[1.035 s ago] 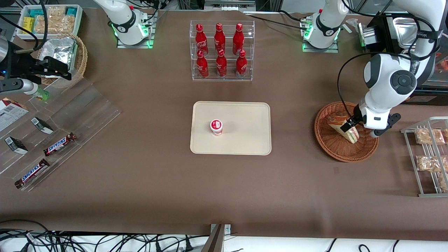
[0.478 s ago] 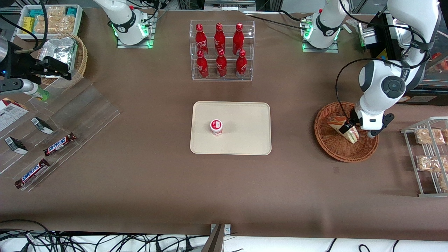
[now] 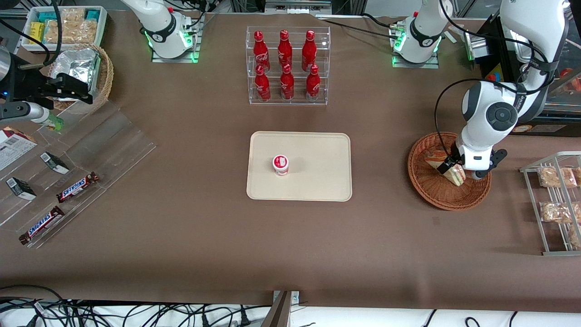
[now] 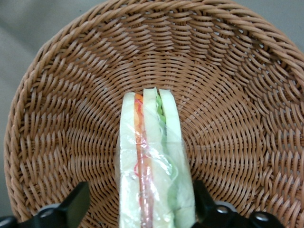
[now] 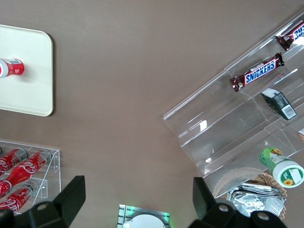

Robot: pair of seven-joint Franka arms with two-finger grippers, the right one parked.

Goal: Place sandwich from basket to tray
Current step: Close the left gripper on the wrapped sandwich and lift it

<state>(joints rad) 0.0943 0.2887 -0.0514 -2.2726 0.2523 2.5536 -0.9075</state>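
The sandwich (image 3: 455, 174), a wrapped wedge with green, red and yellow filling on its edge, stands in the reddish-brown wicker basket (image 3: 431, 199) toward the working arm's end of the table. My left gripper (image 3: 449, 165) is down in the basket and open, one finger on each side of the sandwich. In the left wrist view the sandwich (image 4: 152, 156) stands edge-up between the black fingers (image 4: 78, 206) on the basket weave (image 4: 228, 95); one finger touches the wrap and the other stands apart from it. The cream tray (image 3: 317, 154) lies at mid-table.
A small red-and-white cup (image 3: 281, 165) stands on the tray. A clear rack of red bottles (image 3: 287, 66) is farther from the camera than the tray. A wire rack with snack bags (image 3: 556, 202) lies beside the basket. Acrylic shelves with candy bars (image 3: 77, 187) lie toward the parked arm's end.
The left arm's elbow and wrist have swung a little toward the tray, and the gripper has shifted slightly over the sandwich. The sandwich stays in the basket.
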